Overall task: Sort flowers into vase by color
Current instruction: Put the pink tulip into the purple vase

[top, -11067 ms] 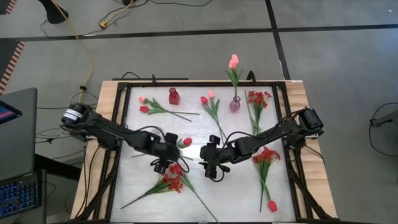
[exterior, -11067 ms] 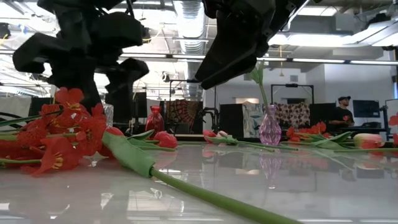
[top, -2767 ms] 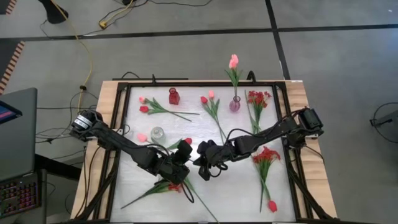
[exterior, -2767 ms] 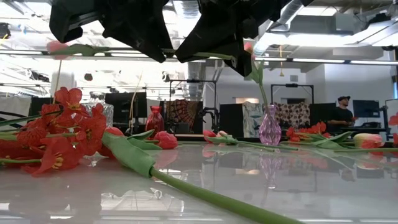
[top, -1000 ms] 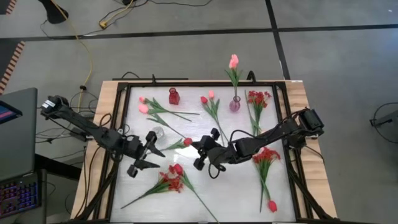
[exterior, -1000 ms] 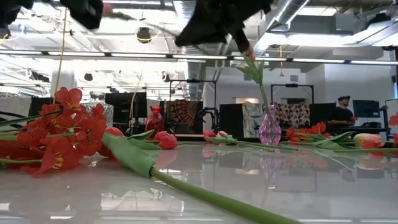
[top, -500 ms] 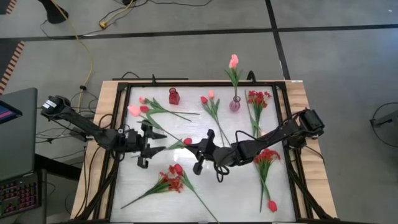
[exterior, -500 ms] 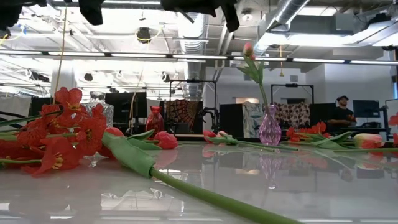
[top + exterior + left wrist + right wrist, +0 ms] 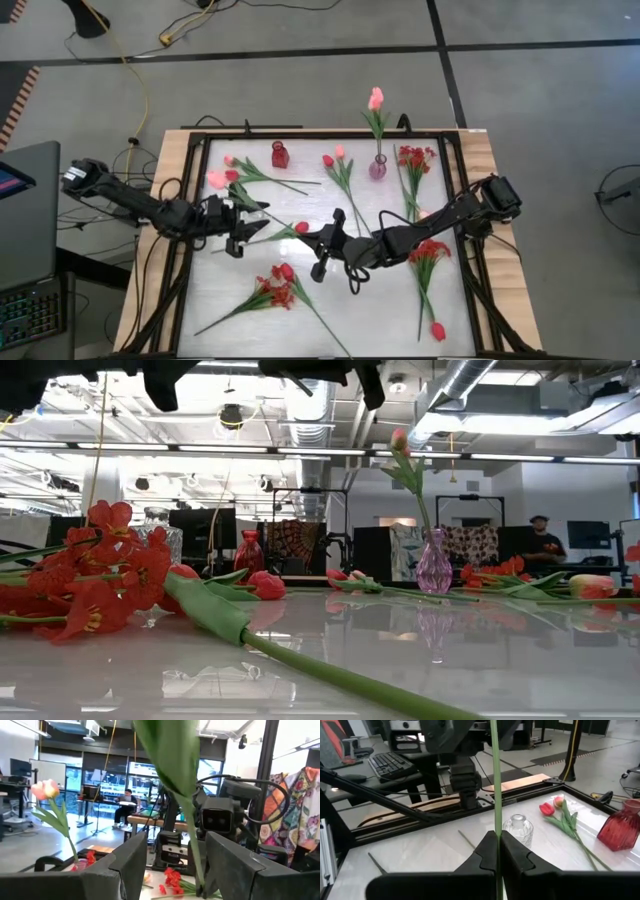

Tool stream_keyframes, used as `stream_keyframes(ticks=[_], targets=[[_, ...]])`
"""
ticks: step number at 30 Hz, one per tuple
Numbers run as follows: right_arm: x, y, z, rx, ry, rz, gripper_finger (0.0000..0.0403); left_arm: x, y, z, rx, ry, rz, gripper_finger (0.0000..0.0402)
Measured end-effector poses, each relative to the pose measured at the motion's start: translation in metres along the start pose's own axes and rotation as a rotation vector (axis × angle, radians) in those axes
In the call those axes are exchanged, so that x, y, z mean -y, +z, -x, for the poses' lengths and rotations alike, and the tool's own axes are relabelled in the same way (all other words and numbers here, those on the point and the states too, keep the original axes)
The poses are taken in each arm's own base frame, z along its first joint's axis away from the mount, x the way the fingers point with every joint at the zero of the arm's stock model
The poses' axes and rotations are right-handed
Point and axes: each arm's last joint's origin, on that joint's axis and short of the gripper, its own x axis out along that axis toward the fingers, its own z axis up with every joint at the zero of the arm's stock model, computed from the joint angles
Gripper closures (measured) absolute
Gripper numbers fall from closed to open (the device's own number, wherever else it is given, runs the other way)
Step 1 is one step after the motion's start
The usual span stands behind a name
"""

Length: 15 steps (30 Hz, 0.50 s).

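Right wrist view: the thin green stem of a pink tulip (image 9: 216, 179) runs straight up between the right gripper's (image 9: 495, 840) fingers, which are pressed together on it, holding the flower clear of the table. From that grip the stem reaches out to the left gripper (image 9: 176, 842); in the left wrist view the stem and a broad leaf pass through the gap between its fingers (image 9: 131, 857), which stand apart on either side and do not close on it. Seen from above, the pink bloom lies just past the left gripper, on the side away from the right one. Just ahead of the right gripper, beside the stem, stands a clear glass vase (image 9: 517, 831). Farther ahead and off to one side lie a pink and red tulip pair (image 9: 555, 808) and a red vase (image 9: 620, 827).
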Motion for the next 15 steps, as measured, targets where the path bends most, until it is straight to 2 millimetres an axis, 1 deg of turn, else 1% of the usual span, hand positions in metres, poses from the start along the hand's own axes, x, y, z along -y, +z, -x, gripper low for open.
stream_keyframes(ticks=[6, 10, 12, 15], targets=[[0.0011, 0.0003, -0.0009, 0.001, -0.003, -0.001, 0.0369, -0.0031, 0.0064, -0.0060, 0.019, -0.046, 0.012, 0.0212], [0.0022, 0.0009, -0.0017, 0.003, -0.006, -0.003, 0.0369, -0.0019, 0.0077, -0.0087, -0.003, -0.066, 0.002, 0.0212], [0.0021, 0.0011, -0.0017, 0.006, -0.006, -0.005, 0.0369, -0.0018, 0.0076, -0.0090, -0.008, -0.066, 0.001, 0.0218], [0.0021, 0.0011, -0.0017, 0.005, -0.006, -0.005, 0.0369, -0.0018, 0.0076, -0.0090, -0.008, -0.066, -0.001, 0.0238]])
